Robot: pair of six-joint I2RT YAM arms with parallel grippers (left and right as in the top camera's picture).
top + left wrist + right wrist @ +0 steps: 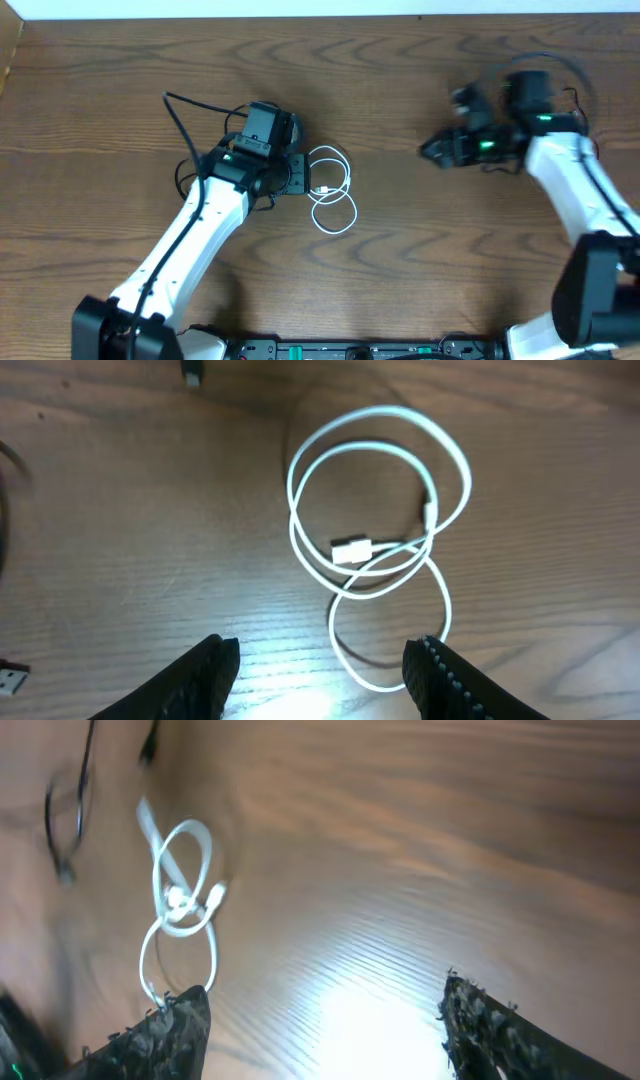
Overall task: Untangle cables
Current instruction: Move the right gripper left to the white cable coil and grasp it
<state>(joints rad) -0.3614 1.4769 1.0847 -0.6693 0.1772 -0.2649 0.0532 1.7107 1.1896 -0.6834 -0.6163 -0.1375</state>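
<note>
The white cable (332, 186) lies coiled in small overlapping loops on the wooden table, both plugs inside the coil. It also shows in the left wrist view (350, 550) and the right wrist view (182, 880). My left gripper (298, 176) is open and empty just left of the coil; its fingertips (325, 660) straddle the edge of the lowest loop without touching it. The thin black cable (178, 118) runs left of and under the left arm, partly hidden; one plug (192, 372) and another (10, 678) show. My right gripper (432, 150) is open and empty (325, 1010), well right of the coil.
The table's back edge (320, 16) meets a white wall. The arm bases and a black rail (350, 350) sit at the front edge. Thick black wires loop over the right arm (545, 62).
</note>
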